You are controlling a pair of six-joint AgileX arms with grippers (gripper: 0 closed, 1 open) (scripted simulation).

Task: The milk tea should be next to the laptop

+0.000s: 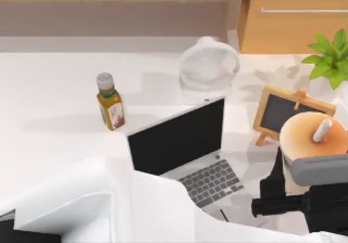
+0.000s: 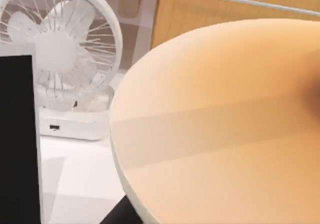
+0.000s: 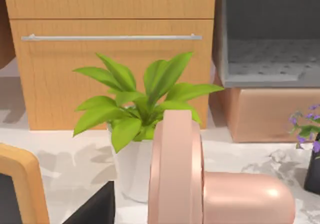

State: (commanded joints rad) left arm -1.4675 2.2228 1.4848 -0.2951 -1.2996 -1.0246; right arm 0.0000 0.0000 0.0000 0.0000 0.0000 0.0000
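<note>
Reaching along the near edge of the table from the left, my left arm ends at the near right, where the left gripper (image 1: pixel 302 173) is closed around the milk tea (image 1: pixel 310 137), a dark finger on the cup's left flank and a grey pad across its near side. The cup stands upright with its white straw (image 1: pixel 322 129) poking from the domed lid, just right of the laptop (image 1: pixel 182 139) and near the right end of the keyboard; I cannot tell whether its base touches the table (image 1: pixel 54 91). In the left wrist view the lid looms close. The right gripper (image 3: pixel 95 209) sits by the table's right end, and I cannot tell whether it is open or closed. Just behind the cup stands a small chalkboard easel (image 1: pixel 284 112). Farther left, well apart from the laptop, a yellow bottle (image 1: pixel 110 106) stands upright. Behind the laptop's black screen is a white desk fan (image 1: pixel 209 66), with a potted plant (image 1: pixel 331 61) at the far right and a wooden cabinet (image 1: pixel 293 25) beyond.
</note>
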